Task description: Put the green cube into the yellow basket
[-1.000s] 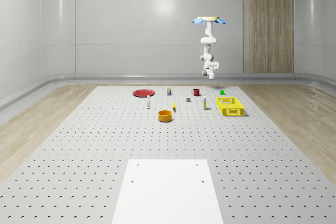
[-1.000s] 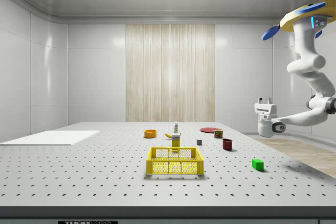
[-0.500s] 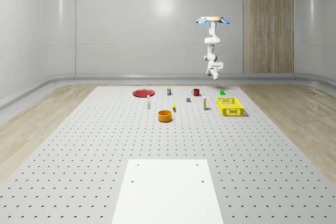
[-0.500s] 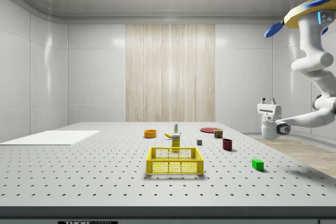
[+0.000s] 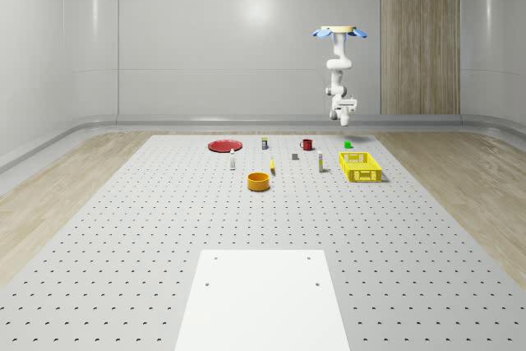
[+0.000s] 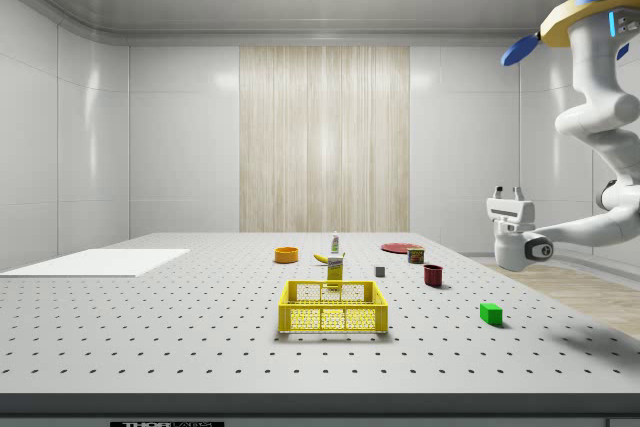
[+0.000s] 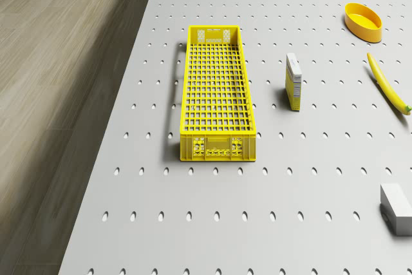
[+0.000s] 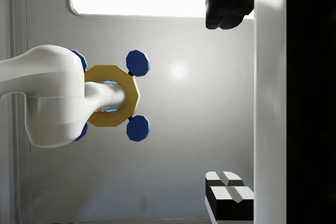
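The green cube (image 5: 348, 145) (image 6: 490, 313) lies on the perforated table near its far edge. It is just beyond the yellow basket (image 5: 360, 167) (image 6: 333, 307) (image 7: 217, 101), an oblong mesh crate that holds nothing. The drone (image 5: 338, 32) (image 6: 590, 17) hovers high above the cube's area. Its arm hangs down and bends so that the gripper (image 5: 346, 113) (image 6: 507, 190) (image 8: 228, 103) points up at the ceiling, well above the cube. The fingers (image 8: 229, 198) stand wide apart with nothing between them. The wrist view looks up at the drone's own body (image 8: 112, 96).
Near the basket stand a small box (image 7: 293, 82), a banana (image 7: 388, 85), an orange bowl (image 5: 259, 181) (image 7: 364, 22) and a grey block (image 7: 397, 207). Farther back are a red mug (image 5: 306, 144) and a red plate (image 5: 223, 145). A white sheet (image 5: 261, 297) lies at the table's near end.
The drone and arm have drifted toward the whole-scene view's right, bringing the gripper over the green cube's spot. The fingers stay open and pointing upward. No object on the table has moved.
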Robot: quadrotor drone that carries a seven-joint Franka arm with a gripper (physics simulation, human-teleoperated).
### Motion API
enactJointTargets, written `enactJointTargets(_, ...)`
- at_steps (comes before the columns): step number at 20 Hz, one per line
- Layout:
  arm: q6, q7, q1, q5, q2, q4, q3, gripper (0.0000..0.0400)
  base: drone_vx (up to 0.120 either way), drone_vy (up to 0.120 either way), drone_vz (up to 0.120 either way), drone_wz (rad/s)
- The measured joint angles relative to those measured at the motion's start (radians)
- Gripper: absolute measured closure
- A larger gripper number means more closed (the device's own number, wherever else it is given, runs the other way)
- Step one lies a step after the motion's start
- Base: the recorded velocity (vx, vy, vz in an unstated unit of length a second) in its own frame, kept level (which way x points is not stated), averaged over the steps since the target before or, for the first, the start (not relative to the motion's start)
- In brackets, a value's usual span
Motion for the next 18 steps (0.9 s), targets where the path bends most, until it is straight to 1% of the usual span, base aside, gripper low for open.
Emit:
enactJointTargets(1,0.001,0.0,-0.001,-0.003,-0.001,-0.001,0.002,0.0,0.04,0.0,0.0,0.0)
enactJointTargets(4,0.003,0.002,-0.004,-0.016,-0.002,-0.002,0.012,0.0,0.12,0.0,0.0,0.0)
enactJointTargets(6,0.005,0.004,-0.006,-0.029,-0.003,-0.004,0.021,0.0,0.08,0.0,-0.1,0.0)
enactJointTargets(10,0.008,0.01,-0.016,-0.074,-0.006,-0.008,0.053,0.0,0.0,0.0,0.0,0.0)
enactJointTargets(14,0.013,0.021,-0.035,-0.16,-0.01,-0.019,0.114,0.0,0.0,0.0,0.0,0.0)
enactJointTargets(18,0.02,0.045,-0.072,-0.325,-0.02,-0.053,0.23,0.0,0.0,0.0,-0.11,0.0)
